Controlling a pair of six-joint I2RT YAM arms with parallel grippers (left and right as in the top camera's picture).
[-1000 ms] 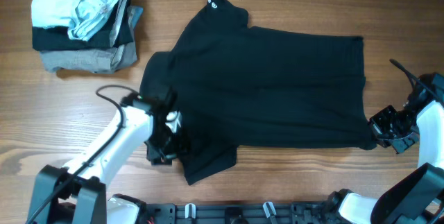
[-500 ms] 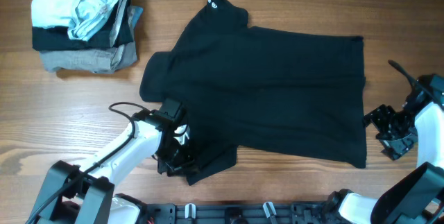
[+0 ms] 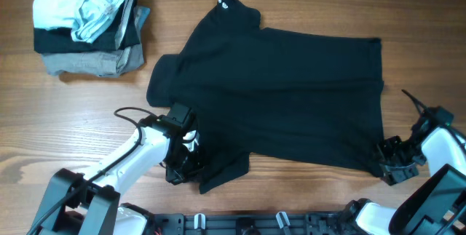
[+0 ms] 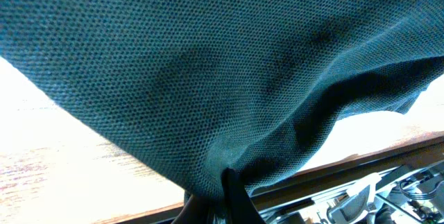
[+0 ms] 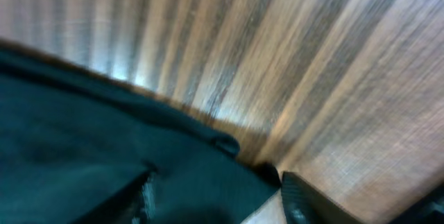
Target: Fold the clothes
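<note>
A black polo shirt (image 3: 284, 97) lies spread flat on the wooden table, collar at the left side. My left gripper (image 3: 186, 164) sits at its near left sleeve and is shut on a fold of the shirt fabric (image 4: 208, 78), which rises from the left gripper (image 4: 225, 200) and fills the left wrist view. My right gripper (image 3: 386, 164) is at the shirt's near right corner. In the blurred right wrist view the right gripper (image 5: 218, 196) has its jaws apart, with the shirt corner (image 5: 201, 175) lying between the fingers (image 5: 300, 197).
A stack of folded clothes (image 3: 87, 24), light blue on top of black and grey, stands at the far left. The table's near edge with the arm mounts (image 3: 240, 224) runs just behind both grippers.
My left gripper slid to the near left sleeve and closed on the cloth. My right gripper released the near right corner, drew back, then came forward and lower onto that corner.
</note>
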